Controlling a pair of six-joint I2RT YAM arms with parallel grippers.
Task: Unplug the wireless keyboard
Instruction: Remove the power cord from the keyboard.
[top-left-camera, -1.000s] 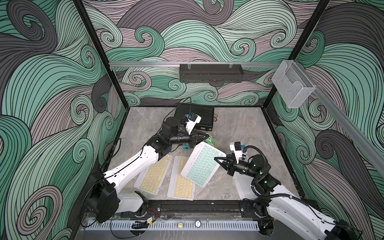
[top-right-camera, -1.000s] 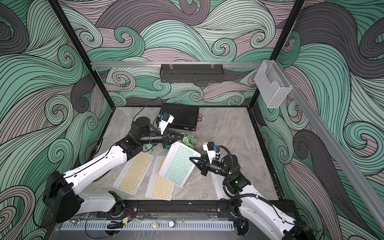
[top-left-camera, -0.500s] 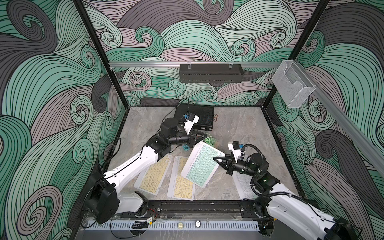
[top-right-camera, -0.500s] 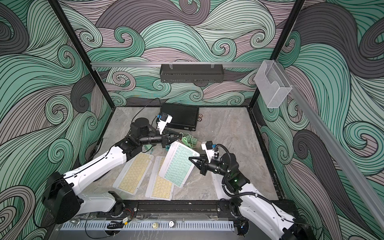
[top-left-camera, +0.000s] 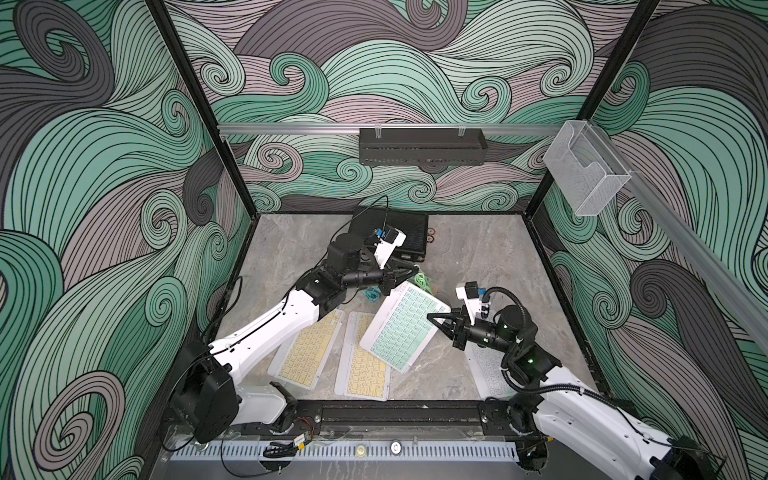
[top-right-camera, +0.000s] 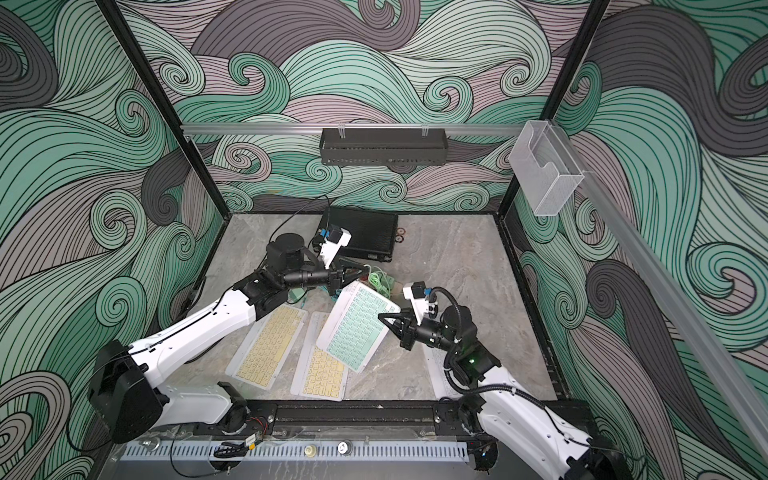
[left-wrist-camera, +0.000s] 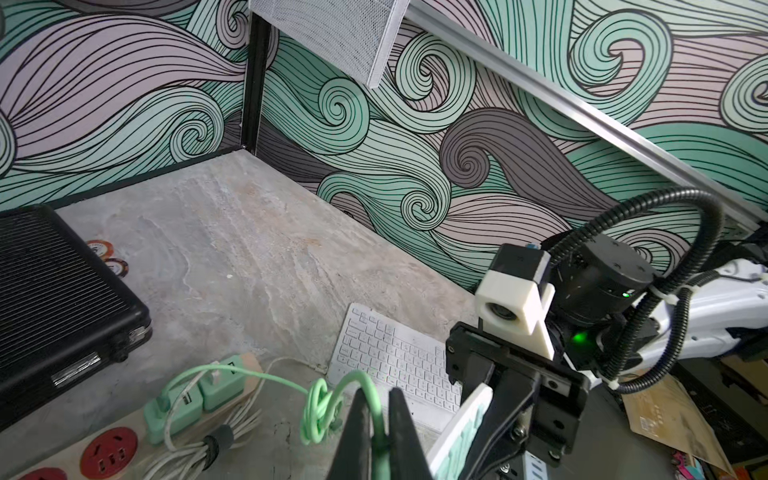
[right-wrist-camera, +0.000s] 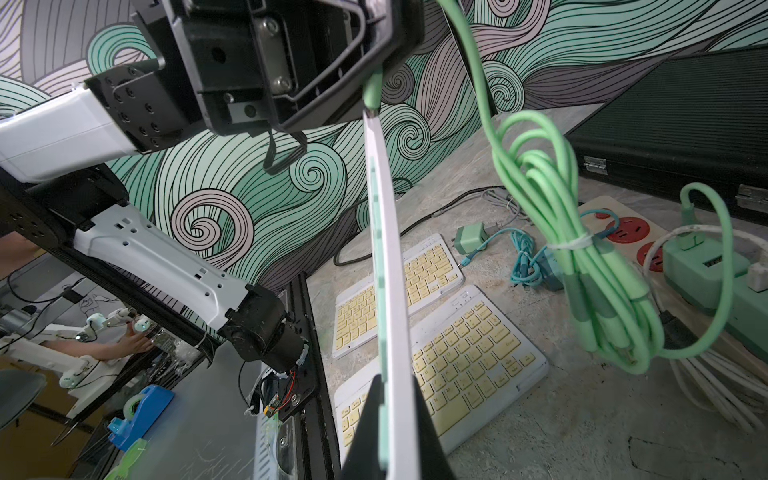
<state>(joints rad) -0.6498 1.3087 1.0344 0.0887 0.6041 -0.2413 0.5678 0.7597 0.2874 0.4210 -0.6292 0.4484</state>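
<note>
Right wrist view: your right gripper (right-wrist-camera: 392, 419) is clamping the mint keyboard (right-wrist-camera: 386, 257) by its near edge, tilted above the table (right-wrist-camera: 582, 415); farther off, your left gripper (right-wrist-camera: 372, 79) is pinching the green cable (right-wrist-camera: 536, 178) at its plug, hiding the port.

table (top-left-camera: 291, 249) | yellow keyboards (top-left-camera: 309, 351) | white keyboard (left-wrist-camera: 390, 361) | black case (top-left-camera: 411, 232) | power strip (left-wrist-camera: 109, 451)

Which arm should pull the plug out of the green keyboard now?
Left. The left end effector is shut on the green cable right at the plug, while the right end effector grips the keyboard by its edge, bracing it.
</note>
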